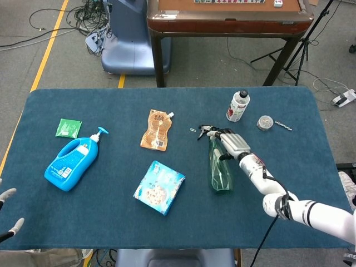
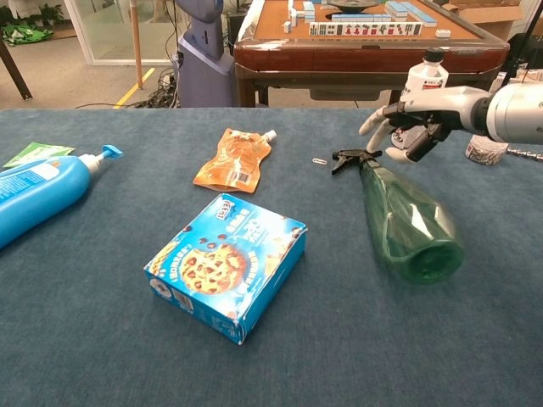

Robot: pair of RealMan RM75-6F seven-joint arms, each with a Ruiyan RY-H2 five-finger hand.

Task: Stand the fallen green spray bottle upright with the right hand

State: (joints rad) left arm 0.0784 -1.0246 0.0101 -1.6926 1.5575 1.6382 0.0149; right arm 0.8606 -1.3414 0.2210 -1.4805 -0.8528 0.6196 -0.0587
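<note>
Green spray bottle [image 1: 220, 166] lies on its side on the blue table cloth [image 1: 111, 222], nozzle pointing away from the robot, just right of the cookie box [image 1: 159, 187]. Right hand [image 1: 232, 143] is moving over the bottle's neck with fingers spread; no firm grip is visible. Left hand [image 1: 6, 208] sits open at the table's near left edge.

I'm working in a robot lab or test room. Loose cables [image 1: 53, 22] cross the floor, yellow floor tape [image 1: 49, 47] marks it, and a mahjong table [image 1: 228, 16] stands behind.
</note>
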